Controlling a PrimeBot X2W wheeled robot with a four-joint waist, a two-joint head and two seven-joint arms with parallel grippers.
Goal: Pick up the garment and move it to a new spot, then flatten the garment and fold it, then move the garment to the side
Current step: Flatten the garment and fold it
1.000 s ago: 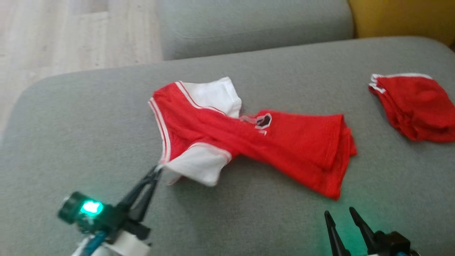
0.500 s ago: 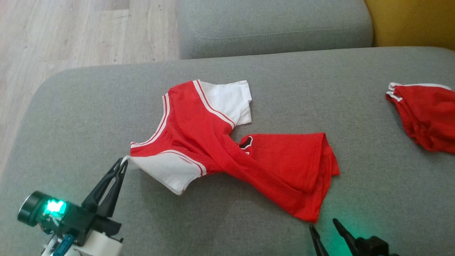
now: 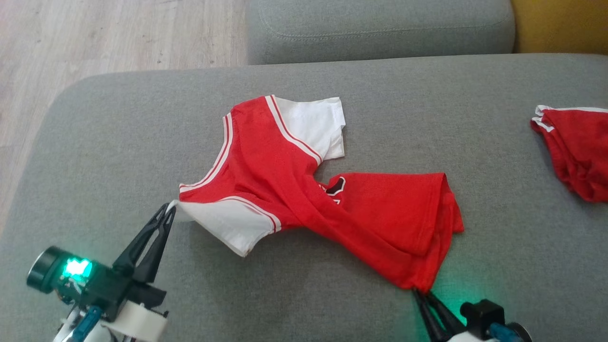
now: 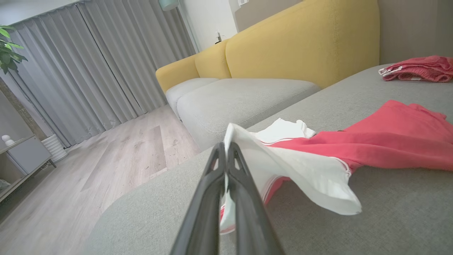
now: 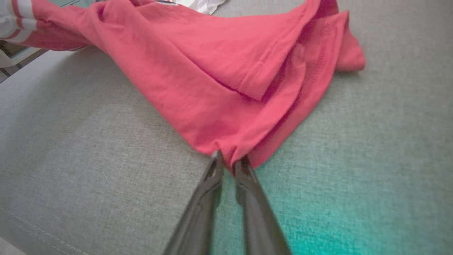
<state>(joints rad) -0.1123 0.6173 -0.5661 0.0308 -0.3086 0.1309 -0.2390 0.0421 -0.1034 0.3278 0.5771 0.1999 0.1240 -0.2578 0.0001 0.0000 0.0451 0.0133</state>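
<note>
My left gripper [image 3: 167, 212] is clamped on the white sleeve edge of the garment [image 3: 280, 175], which lies twisted in the middle of the sofa [image 3: 118, 142] cushion. My right gripper [image 5: 230, 162] is closing on its red hem corner at five o'clock; whether both layers will be caught, I can't tell. I'd lift both only slightly and draw the sleeve toward nine o'clock and the hem toward three, evenly, so the twist unwinds without slipping either pinch.

No readable text, dark emblem [image 3: 336, 186] on garment [image 3: 266, 161] illegible
</note>
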